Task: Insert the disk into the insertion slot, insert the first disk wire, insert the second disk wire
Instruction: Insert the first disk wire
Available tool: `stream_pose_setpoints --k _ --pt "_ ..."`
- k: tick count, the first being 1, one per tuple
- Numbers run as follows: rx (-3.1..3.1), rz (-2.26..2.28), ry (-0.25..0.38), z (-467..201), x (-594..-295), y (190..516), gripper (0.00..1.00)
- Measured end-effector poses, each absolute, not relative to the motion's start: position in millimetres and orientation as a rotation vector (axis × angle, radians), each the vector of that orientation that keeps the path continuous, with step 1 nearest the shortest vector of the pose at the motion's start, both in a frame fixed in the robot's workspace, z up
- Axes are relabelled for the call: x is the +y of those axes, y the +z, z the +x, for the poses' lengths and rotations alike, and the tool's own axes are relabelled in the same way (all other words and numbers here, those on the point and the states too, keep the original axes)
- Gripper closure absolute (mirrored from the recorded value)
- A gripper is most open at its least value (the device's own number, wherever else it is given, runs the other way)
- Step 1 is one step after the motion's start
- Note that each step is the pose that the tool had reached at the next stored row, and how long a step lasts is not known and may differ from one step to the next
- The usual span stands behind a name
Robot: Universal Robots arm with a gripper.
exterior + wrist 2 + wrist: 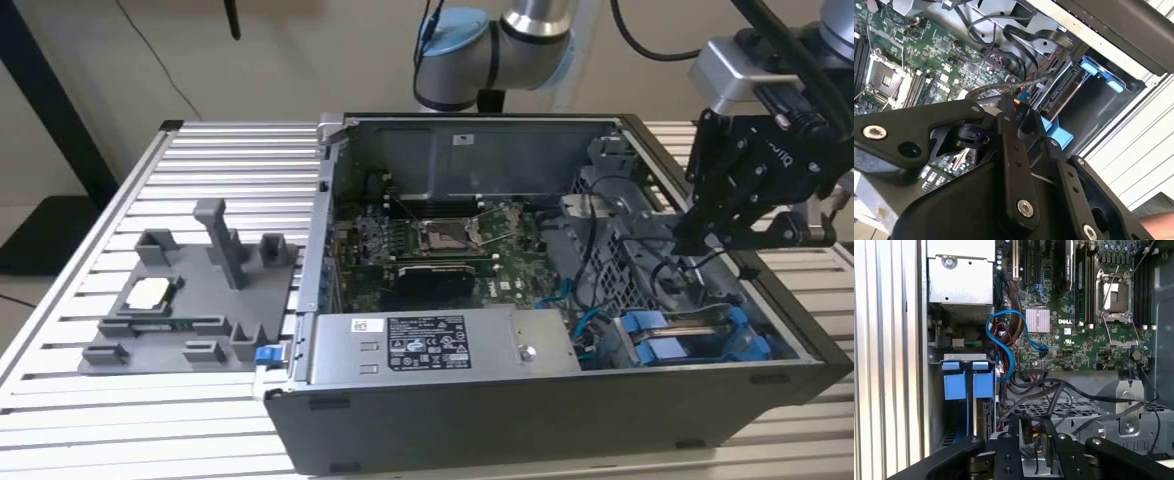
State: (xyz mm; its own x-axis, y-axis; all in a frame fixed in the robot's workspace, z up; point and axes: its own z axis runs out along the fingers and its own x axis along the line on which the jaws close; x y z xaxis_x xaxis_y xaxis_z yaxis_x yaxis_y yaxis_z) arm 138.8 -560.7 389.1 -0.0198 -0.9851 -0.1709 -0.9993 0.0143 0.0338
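The Universal Robots arm [531, 35] enters at the exterior view's 12 o'clock, with its wrist [737, 68] at 2 o'clock. The black gripper [701, 238] hangs at 3 o'clock, tips aimed toward 7 o'clock. Its fingers [1007, 452] are drawn close, pinching a black wire connector [1027, 431].

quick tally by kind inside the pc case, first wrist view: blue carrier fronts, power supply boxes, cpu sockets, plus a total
blue carrier fronts: 2
power supply boxes: 1
cpu sockets: 1
total: 4
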Motion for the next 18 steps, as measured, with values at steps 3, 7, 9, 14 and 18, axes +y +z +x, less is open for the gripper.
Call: stream_pose_setpoints --k 3,7,9,14,18 --pt "2.164 -2.128 0.22 138.8 -560.8 389.0 0.79" --pt "2.164 -2.128 0.22 138.9 -560.8 388.9 0.81" --pt "2.164 -2.128 0.22 138.8 -560.8 388.9 0.81" --pt "2.165 -2.128 0.215 138.9 -560.8 388.1 0.81" --pt "2.165 -2.129 0.208 138.9 -561.0 387.0 0.81"
